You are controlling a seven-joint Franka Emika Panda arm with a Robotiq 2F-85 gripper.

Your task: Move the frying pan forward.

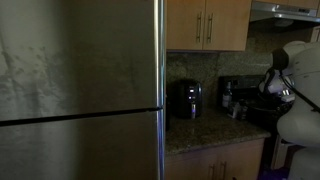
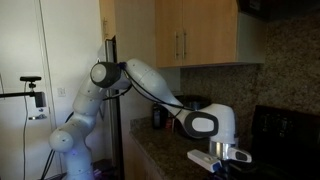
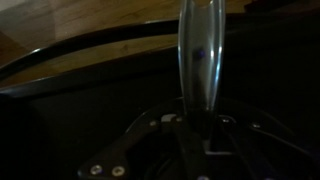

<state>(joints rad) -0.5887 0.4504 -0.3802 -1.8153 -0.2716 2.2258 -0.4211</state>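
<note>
Scanning rightward, we see a fridge (image 1: 80, 80), a black appliance (image 1: 185, 98) on the table (image 1: 205, 130), then the arm (image 1: 295, 90). In the wrist view the frying pan's handle (image 3: 200, 50) runs into the gripper (image 3: 195, 130); the jaws clamp it.

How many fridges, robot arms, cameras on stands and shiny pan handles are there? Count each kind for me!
Fridge: 1
Robot arm: 1
Camera on a stand: 1
Shiny pan handle: 1
Total: 4
</note>
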